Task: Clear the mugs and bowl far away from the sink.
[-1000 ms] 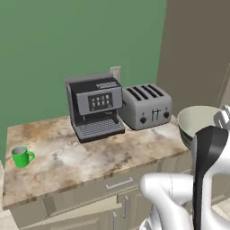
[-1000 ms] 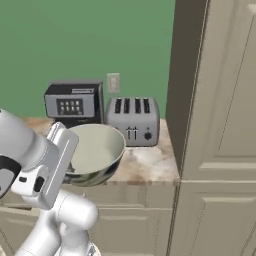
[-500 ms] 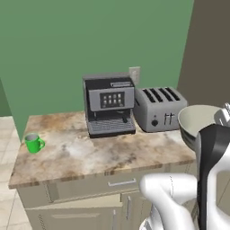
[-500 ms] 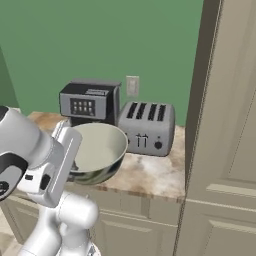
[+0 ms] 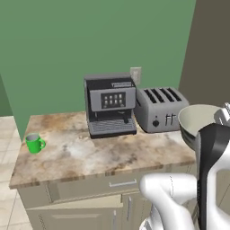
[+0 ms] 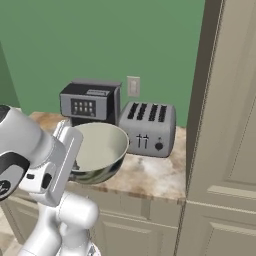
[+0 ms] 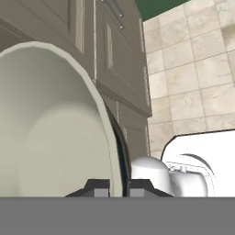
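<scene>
At far left of the left base view: green mug [image 5: 34,143] on the worktop [image 5: 90,155]. Centre: coffee machine [image 5: 110,104], toaster [image 5: 159,108]. Far right: bowl [image 5: 200,123], rim clamped in my end effector [image 7: 118,186], carried above the worktop's right end, well apart from the mug.

speckled stone counter [image 5: 81,157] mid-frame, green mug [image 5: 33,143] at its left edge, coffee machine [image 5: 110,104] and toaster [image 5: 158,108] at the back
</scene>
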